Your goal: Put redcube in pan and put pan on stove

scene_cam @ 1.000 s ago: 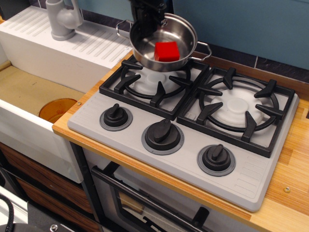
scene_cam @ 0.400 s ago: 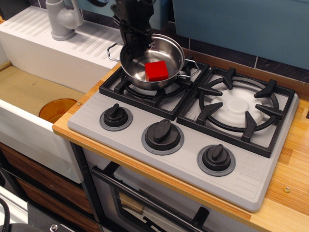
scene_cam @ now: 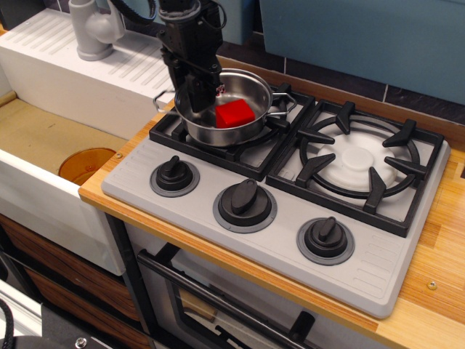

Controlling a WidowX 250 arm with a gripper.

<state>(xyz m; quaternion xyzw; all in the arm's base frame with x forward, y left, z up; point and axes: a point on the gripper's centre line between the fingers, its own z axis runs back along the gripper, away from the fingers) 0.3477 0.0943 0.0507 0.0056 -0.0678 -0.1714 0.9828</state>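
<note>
The shiny steel pan (scene_cam: 251,91) sits low on the left burner grate of the grey stove (scene_cam: 276,240), with the redcube (scene_cam: 234,113) lying inside it. My black gripper (scene_cam: 195,93) comes down from above at the pan's left rim and is shut on that rim, one finger inside the pan and one outside. The pan's right wire handle (scene_cam: 284,101) points toward the middle of the stove; the left handle (scene_cam: 161,97) shows beside my fingers.
The right burner (scene_cam: 357,161) is bare. Three black knobs (scene_cam: 245,202) line the stove front. A white sink unit (scene_cam: 80,73) with a grey tap (scene_cam: 94,29) stands to the left, its basin holding an orange drain (scene_cam: 86,164). The wooden counter edge (scene_cam: 436,291) runs along the right.
My gripper has carried the pan with the redcube down and to the left, from above the back of the left burner onto its grate.
</note>
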